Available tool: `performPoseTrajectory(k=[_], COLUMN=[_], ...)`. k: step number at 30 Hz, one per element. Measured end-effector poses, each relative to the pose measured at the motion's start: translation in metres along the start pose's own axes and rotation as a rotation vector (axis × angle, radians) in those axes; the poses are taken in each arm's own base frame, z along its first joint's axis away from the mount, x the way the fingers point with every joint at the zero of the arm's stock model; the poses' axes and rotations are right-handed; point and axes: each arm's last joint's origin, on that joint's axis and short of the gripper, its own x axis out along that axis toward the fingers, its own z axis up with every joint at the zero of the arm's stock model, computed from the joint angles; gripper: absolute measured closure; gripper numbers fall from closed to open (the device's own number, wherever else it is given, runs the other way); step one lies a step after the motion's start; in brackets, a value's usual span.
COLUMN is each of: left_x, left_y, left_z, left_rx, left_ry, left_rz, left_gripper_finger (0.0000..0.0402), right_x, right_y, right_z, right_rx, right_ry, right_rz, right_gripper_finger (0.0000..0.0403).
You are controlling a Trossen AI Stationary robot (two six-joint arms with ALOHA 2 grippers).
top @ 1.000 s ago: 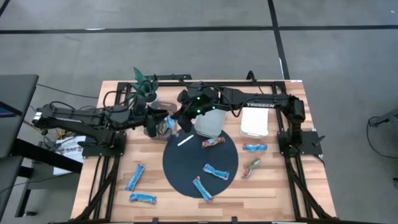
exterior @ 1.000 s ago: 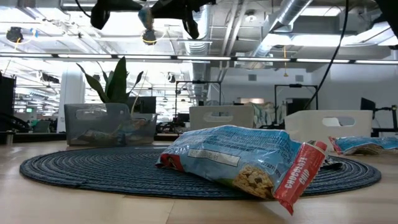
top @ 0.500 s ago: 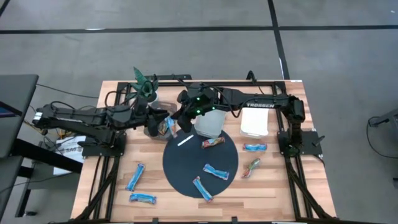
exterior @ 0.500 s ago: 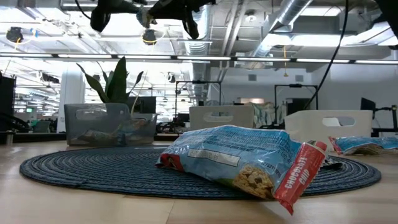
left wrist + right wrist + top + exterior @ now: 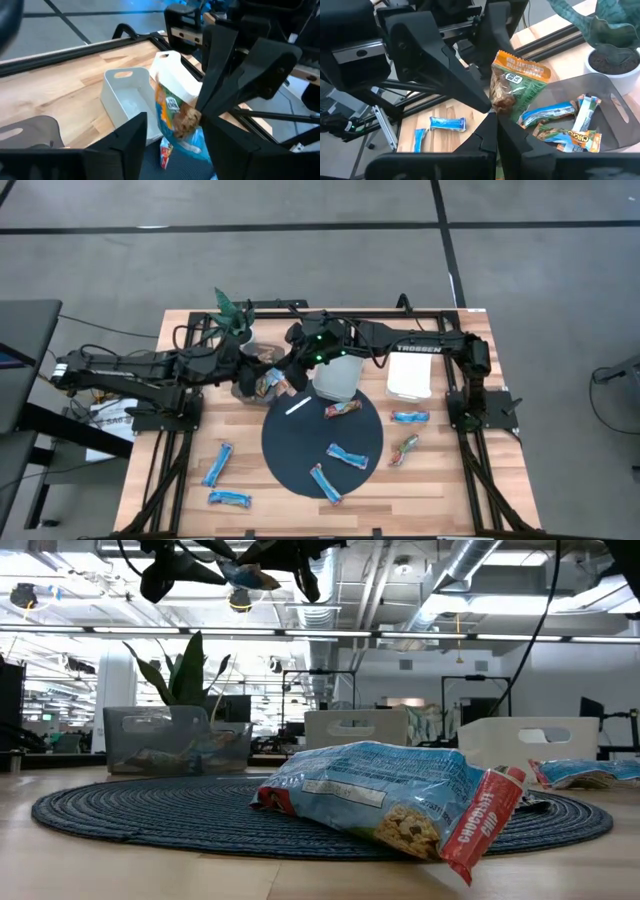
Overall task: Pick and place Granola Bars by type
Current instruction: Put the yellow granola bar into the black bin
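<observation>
An orange, brown and green granola bar (image 5: 515, 82) hangs in the air over a clear grey bin (image 5: 600, 107) that holds several bars. It also shows in the left wrist view (image 5: 172, 107) and the low view (image 5: 252, 576). My right gripper (image 5: 492, 122) is shut on this bar. My left gripper (image 5: 175, 145) is open, with one finger on either side of the bar and not touching it. In the high view the left gripper (image 5: 250, 376) and the right gripper (image 5: 287, 370) meet over the bin at the table's far left. My right gripper pinches the bar's brown end (image 5: 501, 104) between its two fingers, coming from the table's right side. The bar sticks out past the fingertips toward my left gripper. It is lifted clear above the grey bin.
A round dark mat (image 5: 322, 442) carries a white stick (image 5: 298, 407), a multicoloured bar (image 5: 342, 410) and two blue bars (image 5: 346, 455). Other bars lie on the wood at left (image 5: 218, 464) and right (image 5: 410, 417). Two white bins (image 5: 337, 377) (image 5: 410, 378) and a plant (image 5: 233, 315) stand at the far side.
In the low view the held bar has turned and now shows as a longer, more level shape between the two grippers. My left gripper has shifted slightly beside it. Everything on the table has stayed in place.
</observation>
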Motion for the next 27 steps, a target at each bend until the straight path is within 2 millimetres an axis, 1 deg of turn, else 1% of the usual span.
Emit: performPoseTrajectory(k=[4,7,10,16,18,23,27], left_x=[0.0000,0.0000,0.0000,-0.0001,-0.0001,-0.0001,-0.0001], left_y=[0.0000,-0.0008,-0.0009,-0.0011,-0.0011,-0.0008,0.0013], left_z=[0.0011,0.0021,0.0024,0.0024,0.0025,0.0026,0.0016], left_rx=[-0.002,0.007,0.014,0.033,0.044,0.046,0.057], left_ry=[-0.023,-0.034,-0.036,-0.037,-0.037,-0.044,-0.049], left_rz=[0.015,0.008,0.007,0.006,0.006,0.015,0.054], left_gripper_finger=[0.0208,0.0227,0.0264,0.0359,0.0383,0.0386,0.0396], right_x=[-0.0001,-0.0001,-0.0002,-0.0002,-0.0003,-0.0003,-0.0004], right_y=[-0.0001,-0.0003,-0.0001,-0.0003,-0.0003,-0.0002,-0.0008], right_z=[0.0002,0.0001,0.0001,0.0000,0.0001,0.0002,0.0002], right_rx=[0.000,0.000,0.000,0.000,-0.001,-0.001,-0.001], right_ry=[-0.001,-0.001,0.000,0.001,0.001,-0.001,0.003], right_rz=[0.000,-0.001,0.000,0.000,-0.001,0.000,0.004], right_gripper_finger=[0.0403,0.0403,0.0403,0.0403,0.0403,0.0403,0.0403])
